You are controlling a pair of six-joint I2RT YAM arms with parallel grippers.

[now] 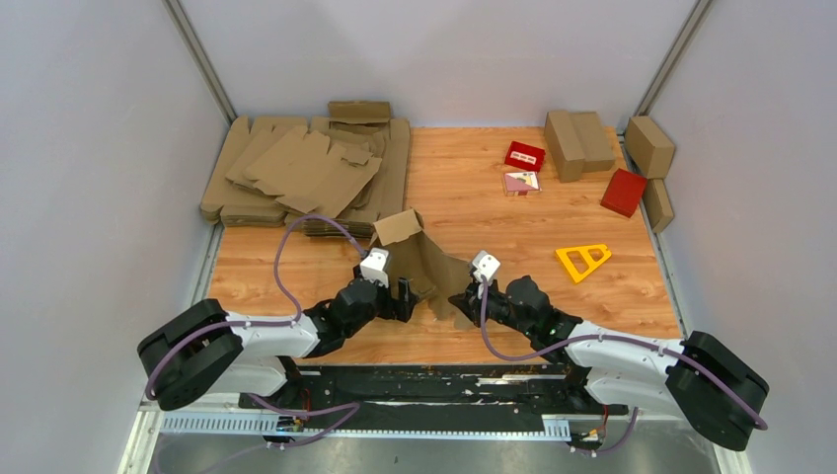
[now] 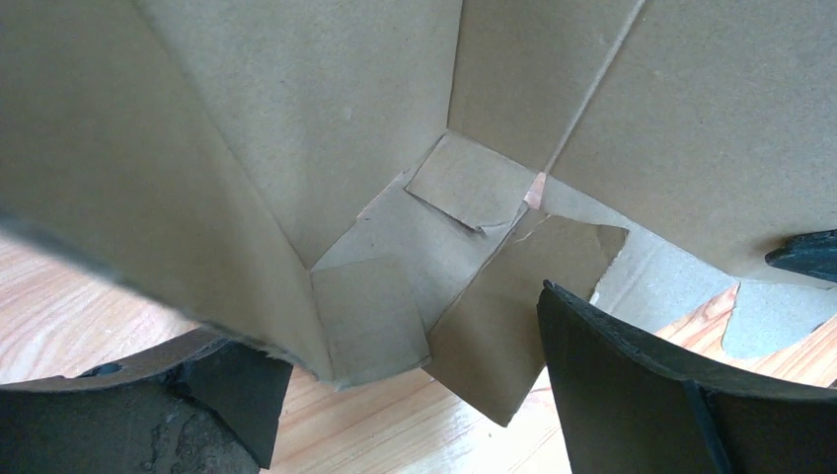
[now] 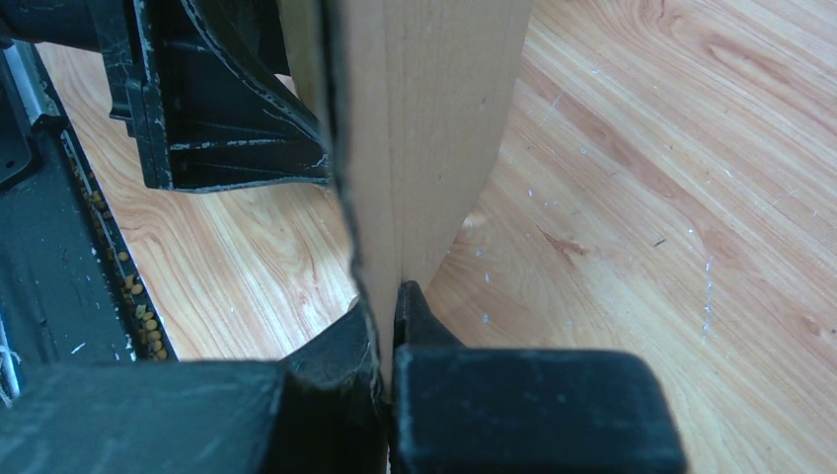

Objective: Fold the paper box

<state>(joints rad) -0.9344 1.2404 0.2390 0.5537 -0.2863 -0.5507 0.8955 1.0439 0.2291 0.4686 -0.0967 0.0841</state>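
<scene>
Paper box [image 1: 426, 259], half-erected at near-centre of table [image 1: 513, 232], looks light, thin, easily creased: right gripper [image 3: 385, 306] pinches a wall edge, left gripper [image 2: 415, 395] gapes astride a flap; best gripped near creases.

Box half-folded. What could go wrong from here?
1. The right end effector pinches only a thin edge of the half-folded brown cardboard box; it may slip or tear.
2. The left end effector is open around a wall, so the box could sag.
3. Loose inner flaps might snag.
</scene>
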